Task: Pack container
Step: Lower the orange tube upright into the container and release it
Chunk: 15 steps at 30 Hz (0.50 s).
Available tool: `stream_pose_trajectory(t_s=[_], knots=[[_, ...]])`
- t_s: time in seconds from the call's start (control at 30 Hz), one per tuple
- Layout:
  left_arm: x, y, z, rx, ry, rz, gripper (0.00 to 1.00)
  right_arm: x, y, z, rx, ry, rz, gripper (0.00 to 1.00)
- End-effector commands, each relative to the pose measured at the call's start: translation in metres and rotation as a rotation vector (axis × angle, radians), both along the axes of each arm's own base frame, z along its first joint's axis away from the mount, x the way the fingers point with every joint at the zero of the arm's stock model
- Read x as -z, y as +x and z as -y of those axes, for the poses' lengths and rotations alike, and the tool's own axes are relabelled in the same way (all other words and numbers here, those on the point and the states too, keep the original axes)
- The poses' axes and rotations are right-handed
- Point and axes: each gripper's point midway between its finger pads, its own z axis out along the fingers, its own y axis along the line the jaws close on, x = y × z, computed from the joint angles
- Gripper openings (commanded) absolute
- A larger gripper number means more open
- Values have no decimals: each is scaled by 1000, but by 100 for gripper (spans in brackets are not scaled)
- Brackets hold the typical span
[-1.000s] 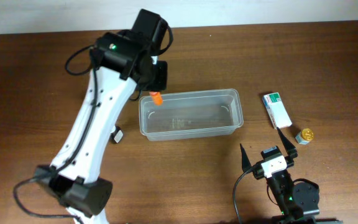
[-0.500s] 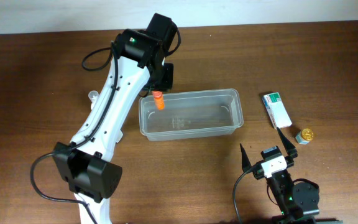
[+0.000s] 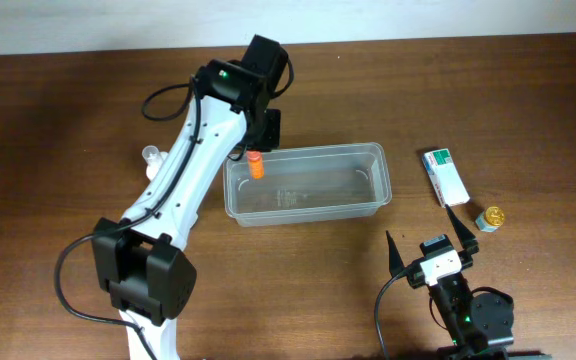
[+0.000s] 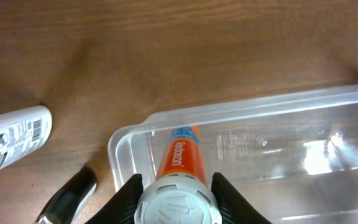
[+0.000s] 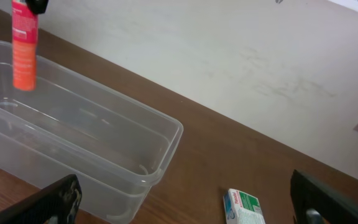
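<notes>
The container [image 3: 368, 198] is a clear plastic tub at the table's middle; it also shows in the left wrist view [image 4: 278, 118] and the right wrist view [image 5: 129, 149]. My left gripper [image 3: 255, 150] is shut on an orange tube with a white cap [image 4: 180, 155] and holds it upright over the tub's left end [image 5: 23, 50]. My right gripper [image 3: 428, 245] is open and empty near the front edge, right of the tub. A white-and-green carton [image 3: 445, 177] lies right of the tub, also in the right wrist view [image 5: 246, 208].
A small gold-capped jar [image 3: 490, 217] stands right of the carton. A white bottle [image 4: 11, 138] lies on the table left of the tub. A small clear item [image 3: 152, 155] sits left of my left arm.
My left arm has moved down, lowering the orange tube over the tub's left end. My right arm has not moved.
</notes>
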Motion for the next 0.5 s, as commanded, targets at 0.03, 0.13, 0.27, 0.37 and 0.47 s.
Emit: stream_pose_trajectory(t_s=[0.03,0.13,0.27,0.37,0.47], knots=[[11,3,-2,-12,12,5,14,2,0,3,14,8,-7,98],[19,4,-1,-12,12,4,14,2,0,3,14,8,-7,99],[28,2,-2,-12,18,-8,14,2,0,3,14,8,-7,98],[33,0,-6,-16,39,-14,14,2,0,3,14,8,-7,98],[33,1,-9,-20,55,-9,14,2,0,3,14,8,-7,99]])
